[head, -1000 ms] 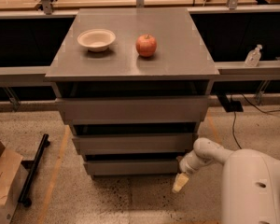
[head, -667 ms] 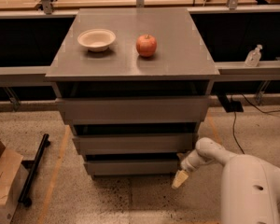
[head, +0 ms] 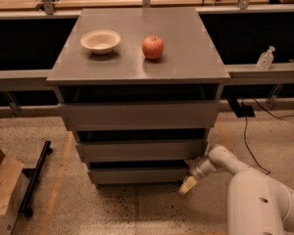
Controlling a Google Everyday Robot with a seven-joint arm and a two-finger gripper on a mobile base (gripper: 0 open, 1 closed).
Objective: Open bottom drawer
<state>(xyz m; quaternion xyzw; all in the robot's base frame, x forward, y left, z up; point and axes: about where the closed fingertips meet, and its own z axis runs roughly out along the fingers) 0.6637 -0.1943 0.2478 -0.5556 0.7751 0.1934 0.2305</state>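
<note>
Camera view, bottom drawer [head: 137,175] flat grey, handle-less, lowest tier, claw [head: 190,177] at its right corner, gripper open.

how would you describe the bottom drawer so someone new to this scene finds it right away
Find the grey cabinet in the middle, with a bowl and an apple on top. Its front has three flat, handle-less drawers stacked in tiers. The bottom drawer is the lowest, nearest the floor and narrowest-looking, with the gripper at its right end.
</note>
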